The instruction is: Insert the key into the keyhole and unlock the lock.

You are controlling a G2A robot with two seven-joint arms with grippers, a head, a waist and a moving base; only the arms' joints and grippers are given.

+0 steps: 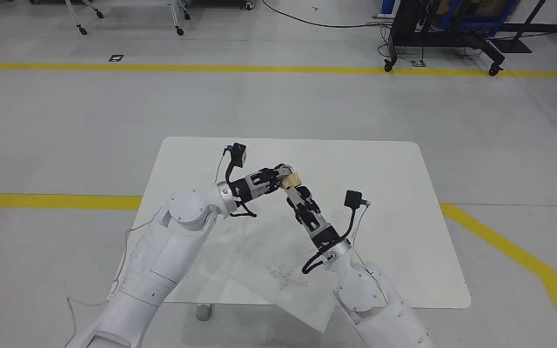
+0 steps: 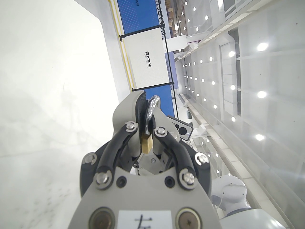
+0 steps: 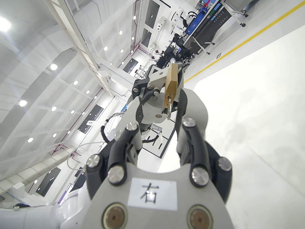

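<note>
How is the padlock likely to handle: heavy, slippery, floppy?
The padlock looks solid brass, so probably rigid and heavy for its size. Its smooth faces might twist in the left gripper when the key is turned. The shackle may swing loose once unlocked.

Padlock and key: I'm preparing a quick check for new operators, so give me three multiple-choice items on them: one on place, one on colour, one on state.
1. Where is the padlock?
A. Held in the left pincer, above the table
B. Lying flat on the table
C. Hanging from a hook

2. What colour is the padlock's body?
A. Black
B. Red
C. Brass yellow

3. What state is the key in?
A. Lying loose on the table
B. Pushed into the keyhole
C. Snapped in two

Answers:
1 A: the left pincer is shut on the padlock, off the tabletop.
2 C: both wrist views show a brass-yellow body with a silver shackle.
3 B: the key sticks out of the padlock's end opposite the shackle.
</note>
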